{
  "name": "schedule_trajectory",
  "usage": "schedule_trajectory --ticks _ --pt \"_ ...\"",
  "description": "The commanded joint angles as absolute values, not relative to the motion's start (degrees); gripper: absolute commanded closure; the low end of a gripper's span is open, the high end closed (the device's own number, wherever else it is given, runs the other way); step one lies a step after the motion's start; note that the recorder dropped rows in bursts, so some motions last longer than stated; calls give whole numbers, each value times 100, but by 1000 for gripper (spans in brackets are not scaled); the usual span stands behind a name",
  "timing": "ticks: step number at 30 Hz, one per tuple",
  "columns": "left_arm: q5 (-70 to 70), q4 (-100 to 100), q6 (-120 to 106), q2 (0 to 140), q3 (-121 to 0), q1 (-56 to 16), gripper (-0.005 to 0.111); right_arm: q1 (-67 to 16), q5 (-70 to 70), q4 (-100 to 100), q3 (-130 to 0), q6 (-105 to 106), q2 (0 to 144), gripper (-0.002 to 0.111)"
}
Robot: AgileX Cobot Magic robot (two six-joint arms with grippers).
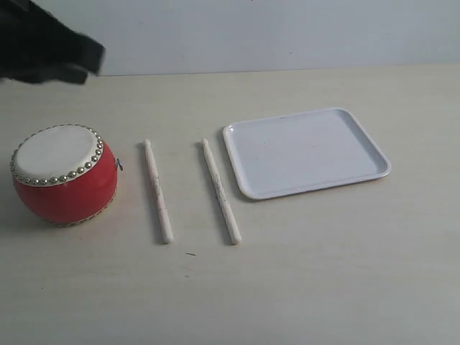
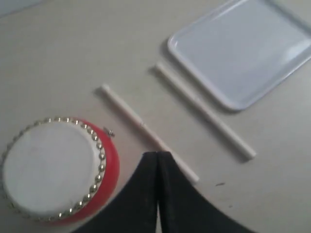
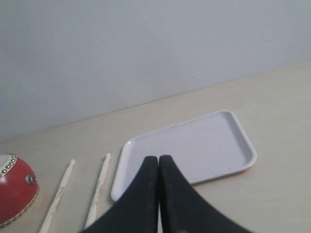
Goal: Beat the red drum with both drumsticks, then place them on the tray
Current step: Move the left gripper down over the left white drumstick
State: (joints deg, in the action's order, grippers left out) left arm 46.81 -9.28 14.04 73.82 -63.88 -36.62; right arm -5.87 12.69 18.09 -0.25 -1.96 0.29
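Observation:
The red drum (image 1: 65, 175) sits at the table's left, skin side up; it also shows in the left wrist view (image 2: 56, 167) and at the edge of the right wrist view (image 3: 14, 194). Two pale drumsticks lie side by side between drum and tray: one (image 1: 157, 190) nearer the drum, the other (image 1: 221, 190) beside the tray. The white tray (image 1: 305, 151) lies to the right with nothing on it. My left gripper (image 2: 158, 154) is shut and holds nothing, moving high above the table's left side. My right gripper (image 3: 158, 158) is shut with nothing in it, pointing toward the tray from a distance.
A dark part of the left arm (image 1: 47, 43) shows at the upper left corner of the exterior view. A pale wall (image 3: 146, 48) rises behind the table's far edge.

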Motion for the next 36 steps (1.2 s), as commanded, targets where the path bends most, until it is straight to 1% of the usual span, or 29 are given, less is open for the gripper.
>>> schedule_trajectory --ticks 1,3,9,15,19,21,24,26,27,32,36 --pt "4983 -1712 2585 8320 -6421 -4296 107 -554 1274 1815 0 -177 0 108" --pt "4809 -1422 2570 8742 -6428 -4309 107 -554 1364 1815 0 -177 0 108" --pt "4516 -1375 2679 9791 -6458 -4219 107 -554 1465 1815 0 -177 0 108" --pt "3658 -1213 3192 10002 -6458 -3992 107 -554 1477 1815 0 -177 0 108" --pt "3496 -823 3192 10065 -6458 -3769 106 -554 1486 1815 0 -177 0 108" --pt "3496 -633 3192 10128 -6458 -3680 98 -554 1486 1815 0 -177 0 108" --pt "3370 -510 3192 10283 -6458 -3646 78 -554 1486 1815 0 -177 0 108" --pt "3263 -437 3192 10392 -6458 -3646 67 -554 1490 1815 0 -177 0 108" --pt "3215 -395 3192 10459 -6462 -3646 65 -554 1490 1815 0 -177 0 108" --pt "3273 -383 3202 10829 -6630 -3646 68 -554 1490 1815 0 -177 0 108" --pt "3251 -383 3213 11044 -6799 -3646 68 -554 1509 1840 0 -177 0 108"
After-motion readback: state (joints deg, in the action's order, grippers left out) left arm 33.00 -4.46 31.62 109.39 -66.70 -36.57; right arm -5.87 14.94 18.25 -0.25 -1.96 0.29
